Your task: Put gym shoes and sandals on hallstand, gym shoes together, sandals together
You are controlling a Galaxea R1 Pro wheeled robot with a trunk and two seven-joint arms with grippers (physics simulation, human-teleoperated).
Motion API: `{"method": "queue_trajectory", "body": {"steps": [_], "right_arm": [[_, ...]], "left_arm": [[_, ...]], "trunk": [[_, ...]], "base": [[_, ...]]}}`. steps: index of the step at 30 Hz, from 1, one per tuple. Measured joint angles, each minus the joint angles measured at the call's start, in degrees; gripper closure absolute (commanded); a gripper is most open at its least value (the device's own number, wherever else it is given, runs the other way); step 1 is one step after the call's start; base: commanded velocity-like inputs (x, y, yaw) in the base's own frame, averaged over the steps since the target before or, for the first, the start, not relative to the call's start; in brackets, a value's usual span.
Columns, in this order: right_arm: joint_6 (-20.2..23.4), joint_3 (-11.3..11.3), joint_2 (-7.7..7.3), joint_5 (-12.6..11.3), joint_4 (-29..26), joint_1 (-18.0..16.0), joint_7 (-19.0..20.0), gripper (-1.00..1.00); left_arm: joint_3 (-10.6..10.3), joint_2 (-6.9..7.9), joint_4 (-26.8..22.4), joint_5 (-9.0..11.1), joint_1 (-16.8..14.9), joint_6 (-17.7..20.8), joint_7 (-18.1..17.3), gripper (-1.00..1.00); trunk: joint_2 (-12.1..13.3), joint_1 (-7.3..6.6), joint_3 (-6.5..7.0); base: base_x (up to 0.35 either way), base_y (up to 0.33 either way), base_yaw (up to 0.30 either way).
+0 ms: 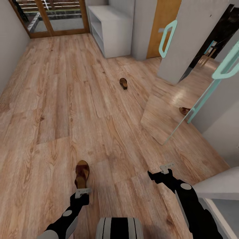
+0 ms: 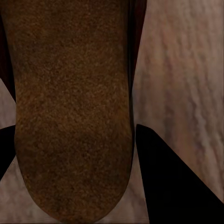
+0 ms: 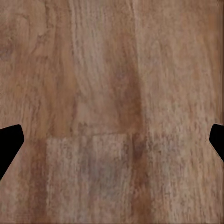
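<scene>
**Carrying the first sandal toward the rack**

My left pincer (image 1: 83,192) grasps a brown thong sandal (image 1: 82,173) by its heel end; the toe points away from me at 12 o'clock. In the left wrist view the sandal's (image 2: 72,107) grainy sole sits between my dark fingers (image 2: 172,177), which press in from both sides. I judge the grip firm but short, since most of the shoe hangs ahead of it, so I should keep the wrist level and move slowly to stop it pivoting or slipping out.

My right pincer (image 1: 166,170) is released and holds nothing; its wrist view has bare planks between wide-set fingertips (image 3: 9,142).

The hallstand (image 1: 111,30) stands far off at 1 o'clock, a pale-grey unit against the wall, so a long roll over the corridor floor (image 1: 49,99) comes first. A second sandal (image 1: 123,83) lies on the floor near my line to the rack, at about 1 o'clock; I must steer past it or collect it with the free arm. At about 1 o'clock an open panel with teal handles (image 1: 167,38) narrows the passage, and a brown shape (image 1: 184,110) beside it may be a reflection or another shoe; I cannot tell.
</scene>
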Motion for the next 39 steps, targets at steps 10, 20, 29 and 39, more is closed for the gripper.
{"method": "queue_trajectory", "body": {"steps": [10, 20, 29, 39], "right_arm": [[-0.1, -0.1, -0.60, 0.5, 1.0, 0.1, -0.1, -1.00], [-0.7, -0.1, -1.11, 3.7, 1.3, 0.4, -0.1, -1.00], [-4.4, -0.2, -0.86, 3.7, 3.1, 4.5, -0.1, -1.00], [-22.6, -0.6, -0.29, 3.2, 19.8, 7.0, -1.4, -1.00]], "left_arm": [[-0.3, 0.81, 0.0, -0.2, 1.5, 0.1, 0.3, 1.00], [-0.1, 2.71, 0.1, 0.1, 4.6, -0.1, 0.4, 1.00], [0.1, 2.95, 0.4, 0.4, 7.2, -0.4, 0.4, 1.00], [0.1, 2.90, 0.9, 0.4, 8.1, -2.2, 0.5, 1.00]], "trunk": [[0.1, -0.26, 2.29], [0.3, -0.52, 5.29], [0.4, -0.75, 8.09], [0.5, -1.00, 11.21]], "base": [[0.000, 0.000, 0.000], [0.000, 0.000, 0.000], [0.000, 0.000, 0.000], [0.000, 0.000, 0.000]]}}
